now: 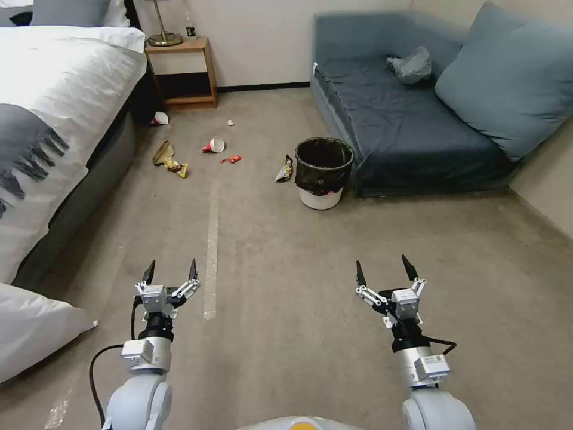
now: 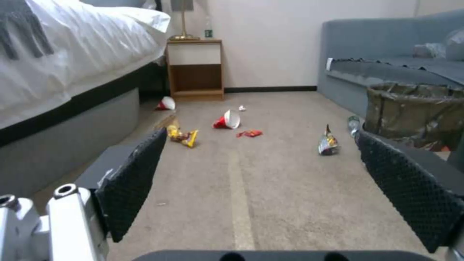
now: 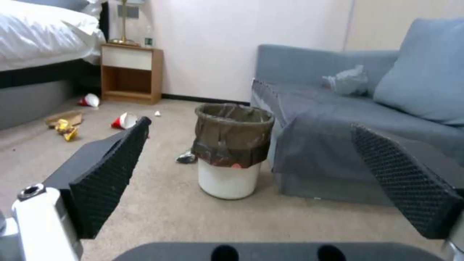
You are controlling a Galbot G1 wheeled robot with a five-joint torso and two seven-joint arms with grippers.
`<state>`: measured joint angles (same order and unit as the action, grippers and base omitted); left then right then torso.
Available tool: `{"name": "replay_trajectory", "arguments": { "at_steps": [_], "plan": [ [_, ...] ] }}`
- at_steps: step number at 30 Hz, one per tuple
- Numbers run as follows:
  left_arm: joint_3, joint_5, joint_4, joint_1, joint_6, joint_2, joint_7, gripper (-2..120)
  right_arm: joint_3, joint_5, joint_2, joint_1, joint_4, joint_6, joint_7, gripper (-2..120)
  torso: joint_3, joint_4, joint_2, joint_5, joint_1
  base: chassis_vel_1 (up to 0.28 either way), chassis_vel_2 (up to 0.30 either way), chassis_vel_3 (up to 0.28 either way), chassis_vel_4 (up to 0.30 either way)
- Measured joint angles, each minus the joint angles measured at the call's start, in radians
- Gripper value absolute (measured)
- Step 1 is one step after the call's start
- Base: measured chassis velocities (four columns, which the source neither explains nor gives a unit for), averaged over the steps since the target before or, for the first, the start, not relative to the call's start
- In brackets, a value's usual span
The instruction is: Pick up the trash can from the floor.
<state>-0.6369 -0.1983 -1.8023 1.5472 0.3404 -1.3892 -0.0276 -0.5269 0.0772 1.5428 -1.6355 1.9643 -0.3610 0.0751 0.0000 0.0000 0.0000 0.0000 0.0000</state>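
The trash can [image 1: 323, 173] is a small round white bin with a black bag folded over its rim. It stands upright on the carpet floor [image 1: 286, 286] beside the sofa's front corner. The right wrist view has the trash can [image 3: 231, 150] straight ahead, and the left wrist view catches the trash can [image 2: 415, 114] off to one side. My left gripper [image 1: 170, 270] and my right gripper [image 1: 384, 267] hover high over the floor, well short of the can. Both are open and hold nothing.
A blue sofa [image 1: 418, 131] with a grey plastic bag [image 1: 412, 65] fills the right side. A white bed [image 1: 54, 137] lines the left, a wooden nightstand [image 1: 182, 71] behind it. Cups and wrappers [image 1: 213, 145] litter the carpet, and a pale strip [image 1: 210, 251] runs along it.
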Motion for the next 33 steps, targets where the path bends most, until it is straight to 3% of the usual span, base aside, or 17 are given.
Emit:
{"name": "replay_trajectory", "arguments": {
  "at_steps": [33],
  "plan": [
    [0.001, 0.000, 0.007, 0.001, 0.013, -0.002, -0.006, 96, -0.008, -0.020, 0.005, 0.014, -0.014, 0.000, 0.039, 100, 0.000, -0.0001, 0.000, 0.0000, 0.000, -0.007, 0.007, 0.008, -0.007]
  ]
}}
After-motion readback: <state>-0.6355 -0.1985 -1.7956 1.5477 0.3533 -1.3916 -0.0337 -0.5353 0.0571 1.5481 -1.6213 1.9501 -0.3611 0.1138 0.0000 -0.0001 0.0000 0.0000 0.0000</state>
